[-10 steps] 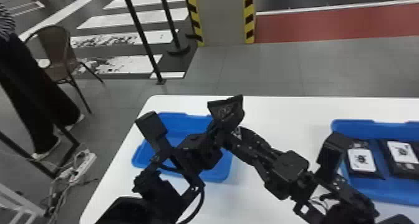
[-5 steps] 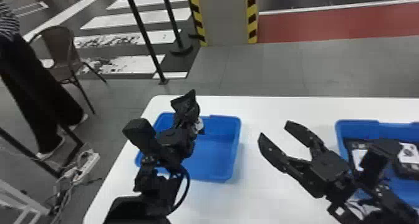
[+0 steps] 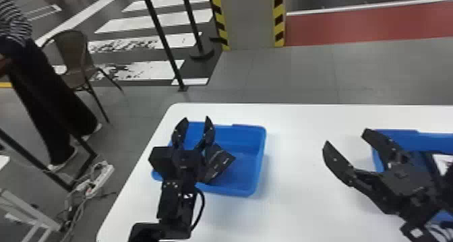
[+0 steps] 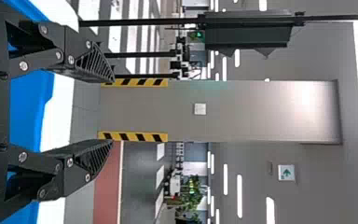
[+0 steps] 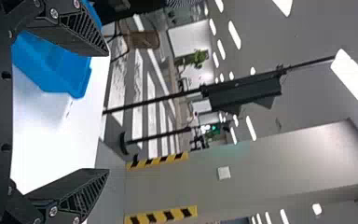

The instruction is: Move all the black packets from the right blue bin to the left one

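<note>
Over the left blue bin (image 3: 247, 187) my left gripper (image 3: 194, 131) is open, its two fingers apart. A black packet (image 3: 220, 162) lies tilted inside that bin, just right of the gripper and partly hidden by it. My right gripper (image 3: 347, 138) stands open beside the left edge of the right blue bin (image 3: 397, 137), its arm covering much of that bin. Part of a black packet with a white label (image 3: 442, 162) is visible there. In the left wrist view the left gripper (image 4: 112, 109) holds nothing; likewise the right gripper (image 5: 108, 112) in the right wrist view.
Both bins stand on a white table (image 3: 300, 190), with bare tabletop between them. The table's left edge runs close by the left bin. A chair (image 3: 72, 56), barrier posts and a power strip (image 3: 99, 180) are on the floor beyond it.
The left gripper has opened, and the black packet it held now lies in the left bin. The right gripper has moved away to the right, toward the right bin.
</note>
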Controlling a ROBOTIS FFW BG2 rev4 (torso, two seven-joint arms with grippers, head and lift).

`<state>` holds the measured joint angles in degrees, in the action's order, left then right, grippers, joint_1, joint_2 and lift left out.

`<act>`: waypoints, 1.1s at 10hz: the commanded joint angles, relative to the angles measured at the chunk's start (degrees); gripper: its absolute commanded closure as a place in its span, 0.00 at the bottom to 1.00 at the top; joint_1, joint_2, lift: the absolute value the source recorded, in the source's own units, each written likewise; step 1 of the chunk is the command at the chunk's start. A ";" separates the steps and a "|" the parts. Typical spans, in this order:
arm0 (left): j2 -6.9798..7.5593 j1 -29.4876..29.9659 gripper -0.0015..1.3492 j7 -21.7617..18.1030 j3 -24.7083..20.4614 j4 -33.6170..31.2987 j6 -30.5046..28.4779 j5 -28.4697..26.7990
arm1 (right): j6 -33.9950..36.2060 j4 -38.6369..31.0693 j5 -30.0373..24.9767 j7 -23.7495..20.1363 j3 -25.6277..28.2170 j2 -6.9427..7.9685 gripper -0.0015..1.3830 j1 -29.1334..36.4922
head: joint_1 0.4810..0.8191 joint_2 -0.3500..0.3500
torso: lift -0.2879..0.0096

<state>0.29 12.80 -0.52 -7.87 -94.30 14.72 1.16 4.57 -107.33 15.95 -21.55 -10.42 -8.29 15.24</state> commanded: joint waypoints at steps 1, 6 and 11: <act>-0.03 0.98 0.05 -0.63 0.13 0.02 6.23 1.31 | 6.67 -4.26 -3.65 1.78 4.53 0.91 0.11 2.06 | 0.63 0.88 | 0.60; 1.03 4.35 0.10 -3.17 5.76 -0.13 13.40 7.28 | 24.25 -12.27 -7.69 11.62 11.56 1.61 0.11 6.84 | 0.63 0.65 | 0.60; 1.20 5.19 0.10 -3.53 6.90 -0.27 11.15 6.14 | 36.06 -6.93 -7.08 18.74 11.56 2.84 0.11 0.65 | 0.63 0.53 | 0.60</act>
<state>1.49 17.91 -4.04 -0.95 -94.56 25.71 7.36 39.78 -115.72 8.60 -2.80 1.14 -5.35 17.25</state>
